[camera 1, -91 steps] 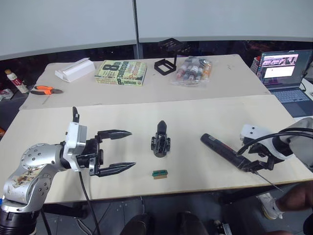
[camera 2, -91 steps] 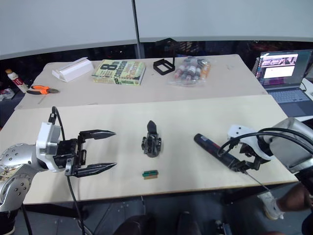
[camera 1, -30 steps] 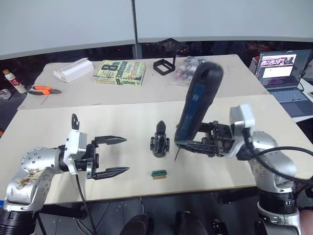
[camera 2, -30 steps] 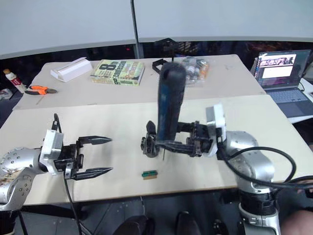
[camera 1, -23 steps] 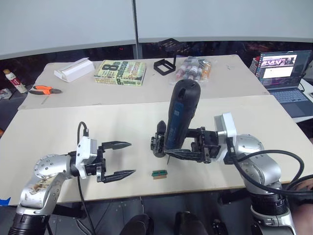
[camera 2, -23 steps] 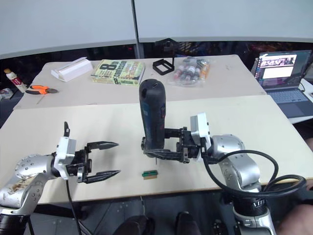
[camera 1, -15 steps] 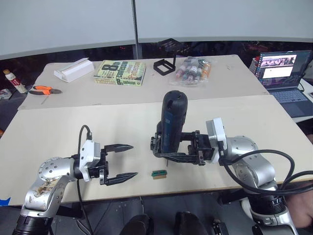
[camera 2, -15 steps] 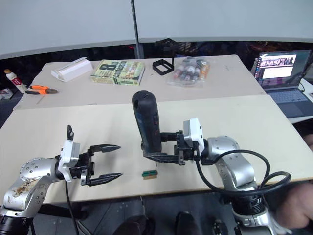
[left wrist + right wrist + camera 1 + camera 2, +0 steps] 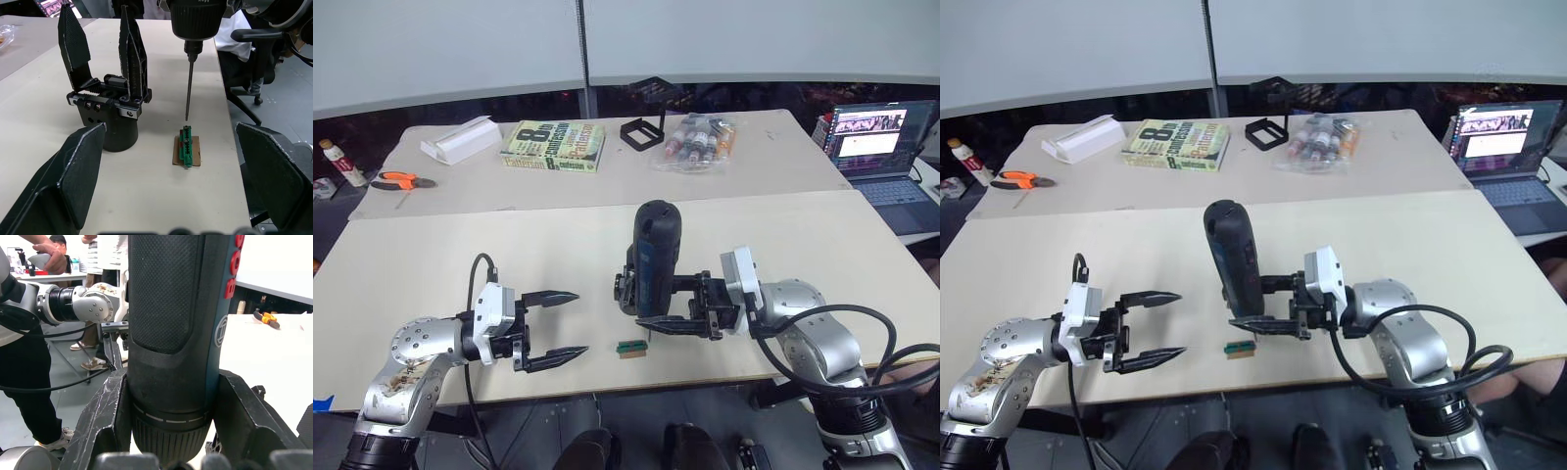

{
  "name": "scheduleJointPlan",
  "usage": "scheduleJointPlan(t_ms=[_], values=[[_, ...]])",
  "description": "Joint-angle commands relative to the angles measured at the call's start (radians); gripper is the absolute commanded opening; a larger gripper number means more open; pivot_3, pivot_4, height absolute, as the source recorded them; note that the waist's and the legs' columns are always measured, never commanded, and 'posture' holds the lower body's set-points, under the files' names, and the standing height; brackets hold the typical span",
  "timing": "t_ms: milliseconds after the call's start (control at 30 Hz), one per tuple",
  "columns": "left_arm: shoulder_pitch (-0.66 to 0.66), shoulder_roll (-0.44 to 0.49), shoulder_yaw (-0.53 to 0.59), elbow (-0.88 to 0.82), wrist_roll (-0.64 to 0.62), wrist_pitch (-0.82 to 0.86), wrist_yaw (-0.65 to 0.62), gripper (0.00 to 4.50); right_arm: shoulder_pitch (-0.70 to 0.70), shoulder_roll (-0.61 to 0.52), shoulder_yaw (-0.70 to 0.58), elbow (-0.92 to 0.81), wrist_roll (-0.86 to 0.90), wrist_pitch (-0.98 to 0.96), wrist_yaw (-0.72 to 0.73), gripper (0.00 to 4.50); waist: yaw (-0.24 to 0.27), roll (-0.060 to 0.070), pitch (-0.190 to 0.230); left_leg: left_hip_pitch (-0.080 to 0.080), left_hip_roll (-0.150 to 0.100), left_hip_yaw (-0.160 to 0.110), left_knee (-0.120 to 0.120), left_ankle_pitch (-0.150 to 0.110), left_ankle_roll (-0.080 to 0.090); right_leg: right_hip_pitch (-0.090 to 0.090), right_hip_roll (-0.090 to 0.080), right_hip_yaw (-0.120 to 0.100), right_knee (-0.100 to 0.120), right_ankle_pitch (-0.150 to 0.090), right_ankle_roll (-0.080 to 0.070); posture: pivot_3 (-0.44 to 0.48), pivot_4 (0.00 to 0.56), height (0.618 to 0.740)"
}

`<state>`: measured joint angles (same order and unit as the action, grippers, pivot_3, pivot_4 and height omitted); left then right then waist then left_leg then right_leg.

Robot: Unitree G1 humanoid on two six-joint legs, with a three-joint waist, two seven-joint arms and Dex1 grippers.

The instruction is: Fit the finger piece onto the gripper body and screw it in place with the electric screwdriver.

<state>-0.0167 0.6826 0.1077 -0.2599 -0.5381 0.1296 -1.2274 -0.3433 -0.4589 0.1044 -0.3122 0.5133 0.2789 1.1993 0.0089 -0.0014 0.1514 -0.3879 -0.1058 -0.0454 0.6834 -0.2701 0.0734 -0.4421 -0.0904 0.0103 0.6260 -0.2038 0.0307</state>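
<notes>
My right gripper [image 9: 651,308] is shut on the electric screwdriver [image 9: 656,257], a thick black cylinder held upright at the table's middle. Its thin bit [image 9: 189,83] points down just above a small green block [image 9: 186,147]. Directly behind the screwdriver stands the gripper body [image 9: 110,115], a chunky black block. Two black pointed fingers rise from it, and I cannot tell which is the finger piece. My left gripper [image 9: 579,322] is open and empty, hovering to the left of the green block [image 9: 631,347] and aimed at it.
On the far table lie a book [image 9: 555,145], a white box [image 9: 462,138], orange-handled pliers [image 9: 401,180], a black frame [image 9: 643,130] and a bag of small bottles [image 9: 700,137]. A laptop [image 9: 881,137] stands at the far right.
The right gripper lifted the screwdriver off the table at the right, swung it upright and now holds it in the air beside the gripper body. The left arm has moved down.
</notes>
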Motion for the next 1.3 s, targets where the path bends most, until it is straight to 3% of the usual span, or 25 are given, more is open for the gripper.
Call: scheduleJointPlan(t_ms=[33,1300], values=[[0.013,-0.002,0.007,-0.022,-0.002,-0.025,0.005,4.5,-0.013,0.006,-0.008,-0.022,0.026,-0.046,0.007,1.93,0.0,0.0,0.0,0.0,0.0,0.0,0.0,0.0,0.0,0.0,0.0,0.0,0.0,0.0,0.0,0.0,0.15,0.74],[0.053,-0.007,0.005,-0.006,0.002,-0.069,-0.003,4.5,-0.025,0.001,0.011,-0.013,0.029,-0.04,0.002,1.93,0.002,0.0,0.0,0.0,0.0,0.0,0.0,0.0,0.0,0.0,0.0,0.0,0.0,0.0,0.0,0.0,0.15,0.74]])
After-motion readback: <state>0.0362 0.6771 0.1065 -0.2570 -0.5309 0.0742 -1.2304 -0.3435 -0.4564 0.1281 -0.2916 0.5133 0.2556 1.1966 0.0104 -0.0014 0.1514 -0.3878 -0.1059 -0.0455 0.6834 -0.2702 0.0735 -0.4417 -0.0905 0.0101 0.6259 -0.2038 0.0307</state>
